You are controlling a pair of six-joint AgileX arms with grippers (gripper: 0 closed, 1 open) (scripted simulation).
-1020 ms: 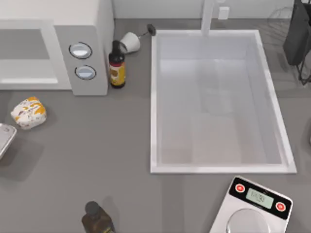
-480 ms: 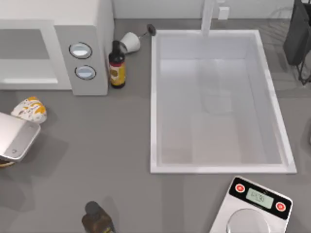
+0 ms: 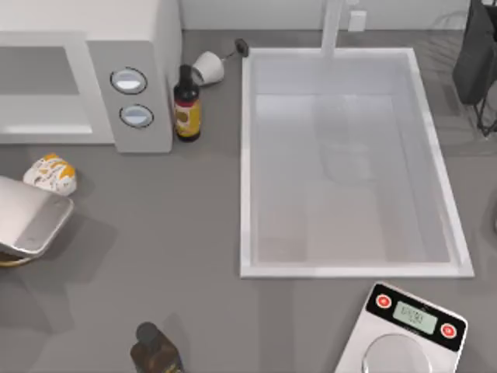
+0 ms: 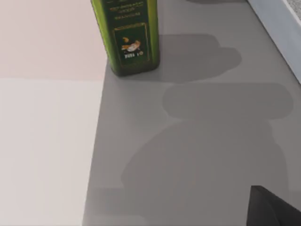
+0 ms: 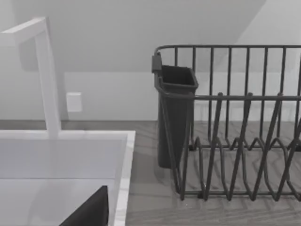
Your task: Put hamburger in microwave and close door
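- Left arm (image 3: 27, 221): one pale, flat-topped link reaches in from the left edge of the surface (image 3: 155, 233), near side of the hamburger (image 3: 51, 174), covering its near-left edge.
- Left end effector: a dark corner (image 4: 273, 209) shows in the left wrist view, low over the grey top; whether it is wide or narrow I cannot tell.
- Right end effector: a dark wedge (image 5: 89, 212) shows in the right wrist view at the sink's far right; its opening cannot be told either.
- One hamburger, on the surface at the left, just in front of the microwave (image 3: 85, 74) and outside it.
- One microwave at far left, two knobs (image 3: 129, 81) on its panel; the door (image 3: 43, 85) is cut off by the left edge.
- Three bottles: a brown one (image 3: 186, 105) just right of the microwave, another brown one (image 3: 155, 353) at the near edge, cut off, and a green one in the left wrist view; its label is too small to read.
- One sink (image 3: 349, 163), one scale (image 3: 404, 330), one tipped white cup (image 3: 207, 67), one dish rack (image 5: 235, 122).
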